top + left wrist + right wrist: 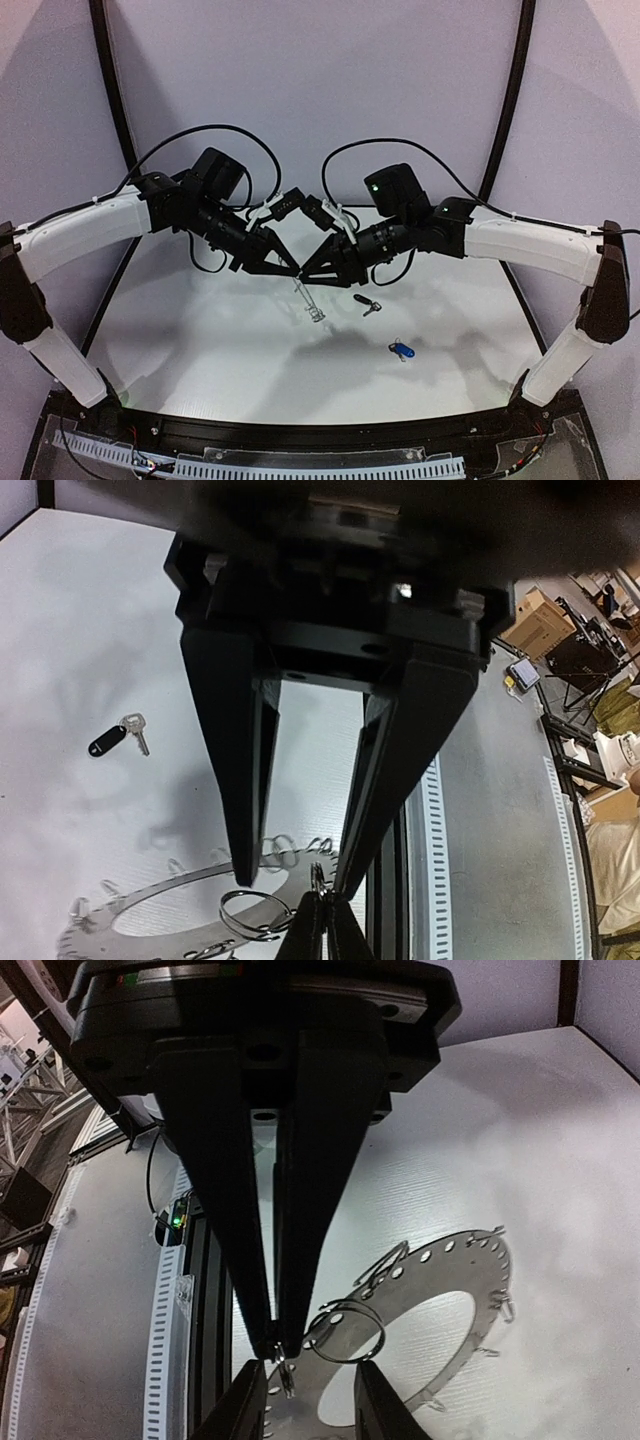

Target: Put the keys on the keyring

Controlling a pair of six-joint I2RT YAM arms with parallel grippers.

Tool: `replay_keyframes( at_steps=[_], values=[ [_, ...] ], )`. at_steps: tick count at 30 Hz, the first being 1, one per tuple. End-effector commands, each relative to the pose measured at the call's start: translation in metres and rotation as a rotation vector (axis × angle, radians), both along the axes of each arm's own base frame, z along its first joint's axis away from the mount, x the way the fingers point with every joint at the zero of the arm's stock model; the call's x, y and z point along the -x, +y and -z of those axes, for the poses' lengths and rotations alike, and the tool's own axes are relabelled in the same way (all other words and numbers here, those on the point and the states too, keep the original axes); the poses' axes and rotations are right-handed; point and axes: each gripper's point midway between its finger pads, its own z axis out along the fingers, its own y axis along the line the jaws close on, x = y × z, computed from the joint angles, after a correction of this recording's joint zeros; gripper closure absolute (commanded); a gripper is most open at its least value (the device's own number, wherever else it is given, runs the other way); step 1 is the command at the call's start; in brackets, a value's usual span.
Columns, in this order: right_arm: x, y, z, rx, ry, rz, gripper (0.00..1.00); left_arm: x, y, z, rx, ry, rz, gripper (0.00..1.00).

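The keyring (311, 303), a flat grey disc (450, 1280) with small wire loops round its rim, hangs tilted above the table's middle. My left gripper (294, 271) (292, 885) is open near its band, with the fingers apart. A round split ring (385, 1332) lies on the band between those fingers. From the opposite side, my right gripper (306, 272) (275, 1348) is shut on one small wire loop at the rim. The black-headed key (365, 303) (108, 742) and the blue-headed key (401, 350) lie on the table to the right, apart from both grippers.
The white table (200, 340) ends at a black near edge with a slotted cable channel (330, 465). Two black curved poles (110, 90) (512, 90) rise at the back. Both arms meet tip to tip over the centre.
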Motion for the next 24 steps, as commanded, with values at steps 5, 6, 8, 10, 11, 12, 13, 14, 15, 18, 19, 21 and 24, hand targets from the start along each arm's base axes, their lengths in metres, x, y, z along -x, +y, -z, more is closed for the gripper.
replay_keyframes(
  at_steps=[5,6,8,10,11,12,13,14,15,18,19,21,24],
  values=[
    [0.012,0.014,-0.022,-0.104,-0.044,-0.056,0.78,0.01,-0.003,-0.018,0.056,-0.051,0.032,0.99],
    [0.012,0.014,-0.024,-0.109,-0.052,-0.053,0.79,0.012,-0.003,-0.017,0.052,-0.051,0.035,0.99],
    [0.01,0.013,-0.025,-0.105,-0.056,-0.045,0.79,0.012,-0.002,-0.014,0.044,-0.048,0.034,0.99],
    [0.01,0.012,-0.024,-0.098,-0.063,-0.039,0.81,0.013,0.0,-0.011,0.031,-0.044,0.037,0.99],
    [0.01,0.012,-0.025,-0.098,-0.065,-0.04,0.81,0.014,0.0,-0.01,0.029,-0.045,0.04,0.99],
    [0.01,0.011,-0.025,-0.097,-0.066,-0.04,0.81,0.014,0.001,-0.01,0.027,-0.046,0.041,0.99],
    [0.011,0.011,-0.025,-0.098,-0.065,-0.042,0.81,0.015,0.002,-0.008,0.018,-0.042,0.042,0.99],
    [0.012,0.011,-0.024,-0.094,-0.064,-0.048,0.82,0.015,0.003,-0.006,0.009,-0.044,0.042,0.99],
    [0.012,0.01,-0.024,-0.09,-0.064,-0.05,0.82,0.014,0.003,-0.005,0.004,-0.049,0.039,0.99],
    [0.01,0.009,-0.024,-0.08,-0.081,-0.037,0.81,0.015,0.005,-0.001,-0.011,-0.044,0.04,0.99],
    [0.011,0.007,-0.026,-0.081,-0.089,-0.037,0.79,0.015,0.005,0.0,-0.016,-0.042,0.042,0.99],
    [0.012,0.006,-0.027,-0.083,-0.092,-0.043,0.77,0.016,0.006,0.001,-0.018,-0.042,0.045,0.99],
    [0.015,0.006,-0.028,-0.09,-0.088,-0.059,0.76,0.017,0.006,0.0,-0.011,-0.043,0.056,0.99]
  ],
)
